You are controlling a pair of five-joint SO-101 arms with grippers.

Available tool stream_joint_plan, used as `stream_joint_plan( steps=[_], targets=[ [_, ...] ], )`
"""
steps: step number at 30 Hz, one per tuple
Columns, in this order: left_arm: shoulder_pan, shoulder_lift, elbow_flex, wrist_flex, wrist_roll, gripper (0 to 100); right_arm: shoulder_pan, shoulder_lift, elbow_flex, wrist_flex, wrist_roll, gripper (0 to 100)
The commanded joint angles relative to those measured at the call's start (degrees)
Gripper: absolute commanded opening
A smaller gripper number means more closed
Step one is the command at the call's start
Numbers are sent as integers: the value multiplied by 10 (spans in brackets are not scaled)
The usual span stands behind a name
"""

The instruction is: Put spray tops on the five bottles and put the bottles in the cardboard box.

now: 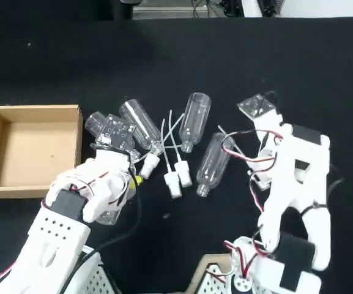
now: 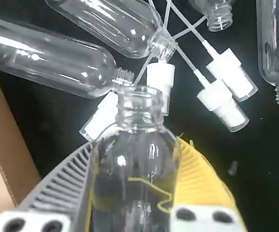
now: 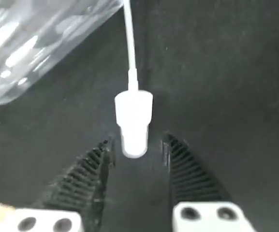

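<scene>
My left gripper (image 2: pixel 134 193) is shut on a clear bottle (image 2: pixel 134 159), its open neck pointing away from the wrist; from above this gripper (image 1: pixel 124 179) sits beside the cardboard box (image 1: pixel 32 150). Three more open bottles (image 1: pixel 141 125) (image 1: pixel 194 119) (image 1: pixel 214 162) lie in a fan on the black table, and a further one (image 1: pixel 95 124) is partly hidden by the left arm. White spray tops (image 1: pixel 175 182) (image 2: pixel 224 104) with thin tubes lie between them. My right gripper (image 3: pixel 137 150) is open, with the head of a spray top (image 3: pixel 133 123) between its fingertips.
The box is open on top, with nothing inside it, at the table's left. Red, white and black wires hang off the right arm (image 1: pixel 298 177). The black cloth lies bare at the far side and to the right.
</scene>
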Motion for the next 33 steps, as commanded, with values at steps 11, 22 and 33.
stream_joint_plan(
  steps=[11,22,33],
  targets=[
    [10,-8,-7,-8,6,29,29,80,13,-129,4,21],
    [11,-13,-7,-13,6,29,84,-40,-229,124,8,10],
    [11,-13,0,-13,6,29,155,63,-349,246,-207,11]
  ],
)
